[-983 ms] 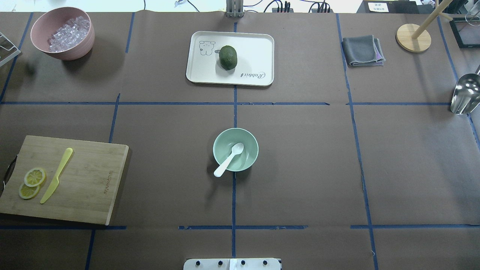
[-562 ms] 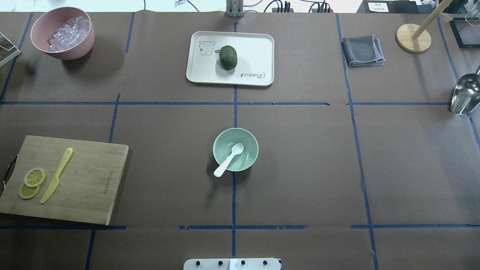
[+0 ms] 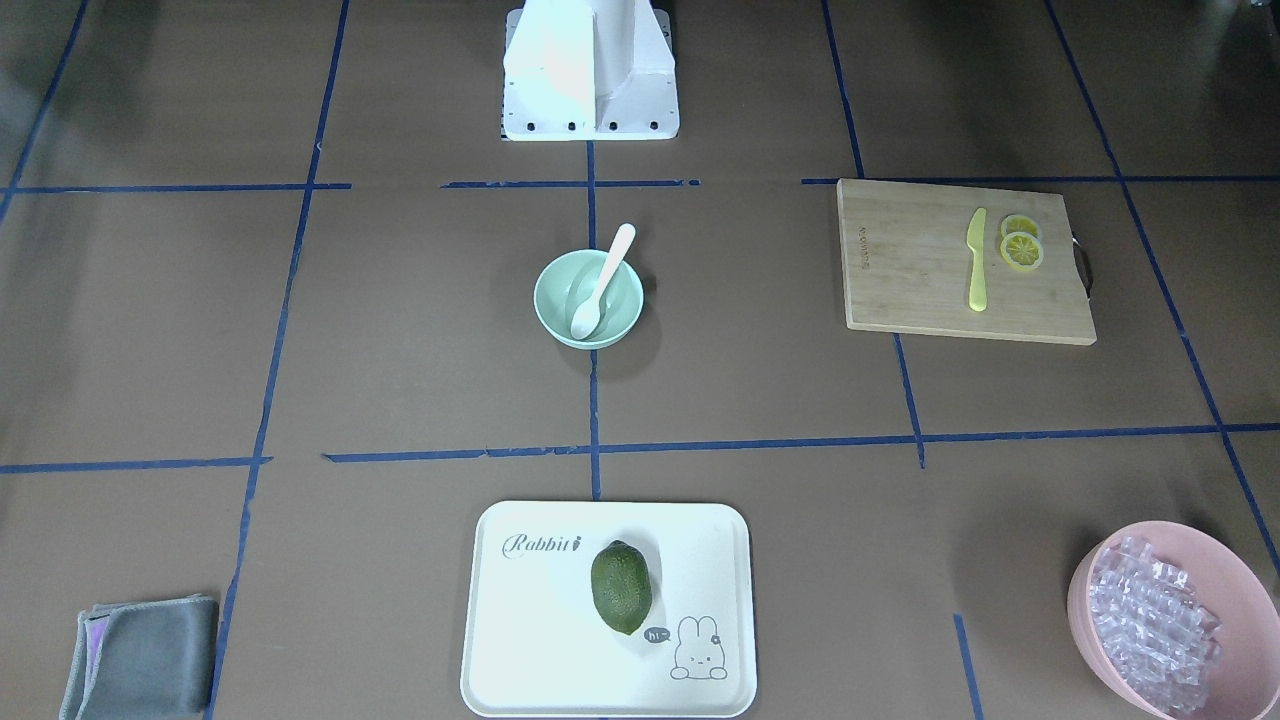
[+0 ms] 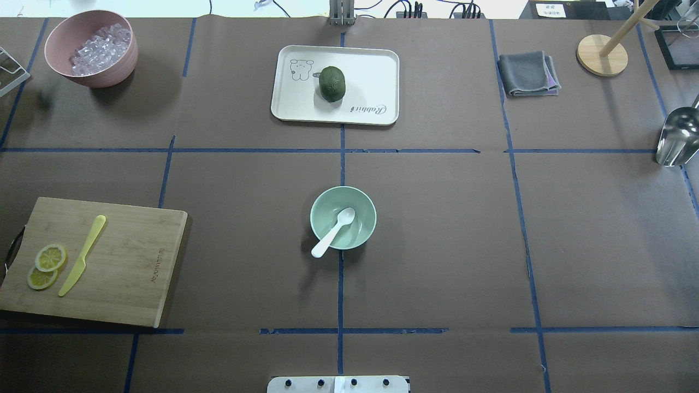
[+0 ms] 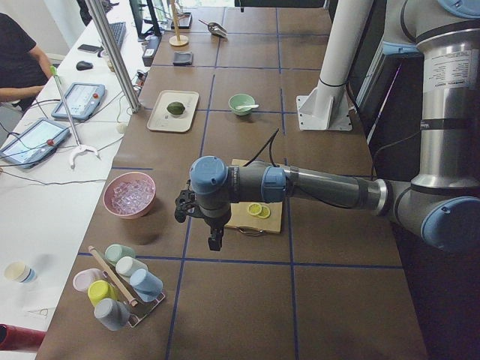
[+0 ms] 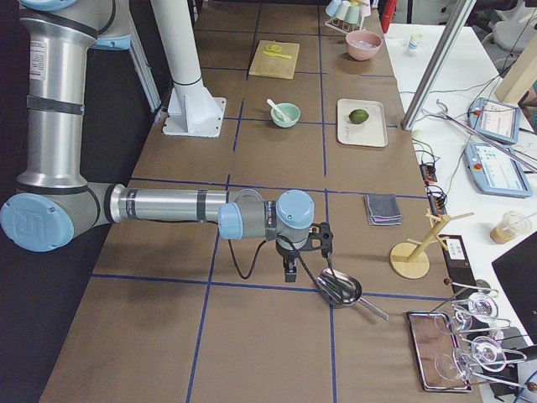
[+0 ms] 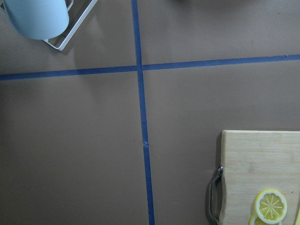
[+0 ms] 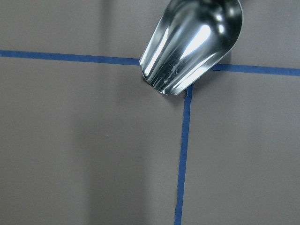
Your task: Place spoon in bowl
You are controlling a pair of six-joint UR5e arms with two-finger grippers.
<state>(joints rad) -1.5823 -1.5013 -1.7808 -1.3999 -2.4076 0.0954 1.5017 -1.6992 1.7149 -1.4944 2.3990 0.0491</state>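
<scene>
The white spoon (image 4: pixel 334 231) lies in the mint-green bowl (image 4: pixel 367 214) at the table's middle, scoop down inside and handle leaning out over the near-left rim. The front view shows the same spoon (image 3: pixel 602 282) and bowl (image 3: pixel 556 300). My left gripper (image 5: pixel 215 240) hangs over the table's left end, next to the cutting board, far from the bowl. My right gripper (image 6: pixel 289 270) hangs over the right end, beside a metal scoop. Both show only in the side views, and both are open.
A wooden cutting board (image 4: pixel 125 262) carries a yellow knife (image 4: pixel 83 255) and lemon slices. A pink bowl of clear cubes (image 4: pixel 92 48) stands far left. A white tray (image 4: pixel 371 82) holds an avocado (image 4: pixel 332 83). A grey cloth (image 4: pixel 528 73) and metal scoop (image 4: pixel 677 136) lie right.
</scene>
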